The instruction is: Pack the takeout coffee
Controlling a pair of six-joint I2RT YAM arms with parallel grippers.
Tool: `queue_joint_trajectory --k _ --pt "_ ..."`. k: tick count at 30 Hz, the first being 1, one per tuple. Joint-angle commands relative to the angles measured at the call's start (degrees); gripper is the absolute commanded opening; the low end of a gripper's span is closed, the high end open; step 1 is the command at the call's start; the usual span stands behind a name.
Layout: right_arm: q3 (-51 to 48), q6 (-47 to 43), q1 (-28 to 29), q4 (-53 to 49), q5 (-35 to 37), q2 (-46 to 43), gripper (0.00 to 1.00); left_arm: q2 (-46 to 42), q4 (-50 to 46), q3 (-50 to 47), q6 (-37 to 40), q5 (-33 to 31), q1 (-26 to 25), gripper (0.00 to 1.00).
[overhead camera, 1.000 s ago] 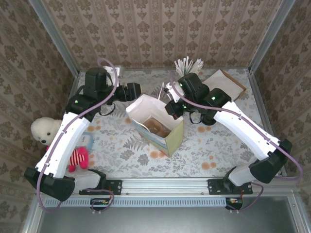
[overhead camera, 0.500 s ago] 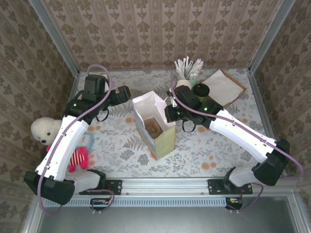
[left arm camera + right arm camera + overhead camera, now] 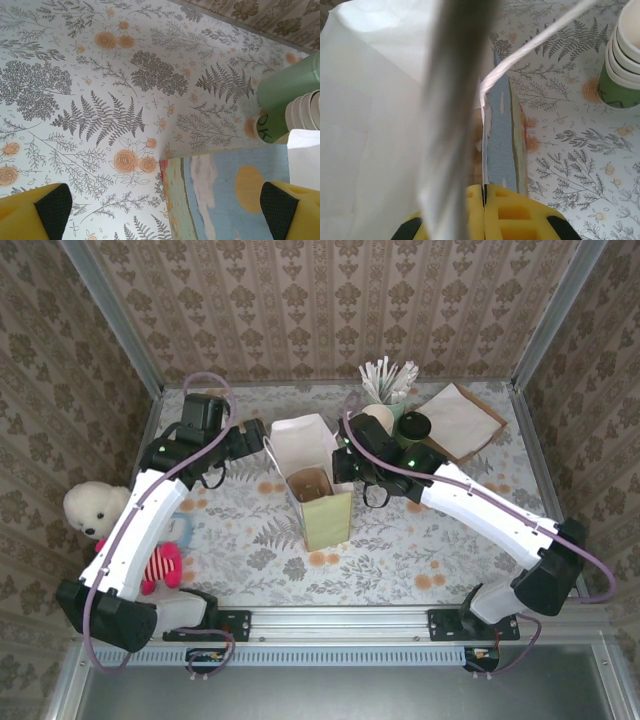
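The table is covered by a pale cloth printed with grey ferns and orange roses. A paper bag stands upright and open near its middle. Along the far edge stand a green cup of white sticks, a stack of lidless green cups and, just beside the stack, the takeout coffee with its black lid. A flat brown paper sheet lies toward the far right corner. A plush toy with a white head and a pink striped body sits at the left edge.
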Motion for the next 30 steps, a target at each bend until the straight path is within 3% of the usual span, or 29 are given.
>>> queue_joint_trajectory --k 1,12,16,22,26,30 --pt "4.0 -2.1 0.2 -3.2 -0.1 1.4 0.07 -0.2 -2.0 1.5 -0.8 0.3 0.7 1.0" --pt "7.0 -4.3 0.2 -8.2 1.0 1.9 0.06 -0.6 -2.6 2.5 1.3 0.3 0.9 1.0" --pt "7.5 -4.6 -0.2 -9.9 0.8 2.4 0.15 -1.2 -1.4 1.6 0.7 0.5 1.0 1.0" --pt "9.0 -7.9 -0.5 -9.9 -1.0 1.3 0.4 -2.3 0.0 0.1 -0.4 -0.3 1.0 1.0" --pt "9.5 -15.0 -1.4 -9.4 -8.2 -2.4 0.67 -2.6 -0.5 0.0 -0.4 -2.3 1.2 1.0" --pt "9.9 -19.0 -4.6 -10.8 -15.4 -7.6 0.86 -2.7 -0.6 -0.6 -0.6 -3.4 1.6 1.0"
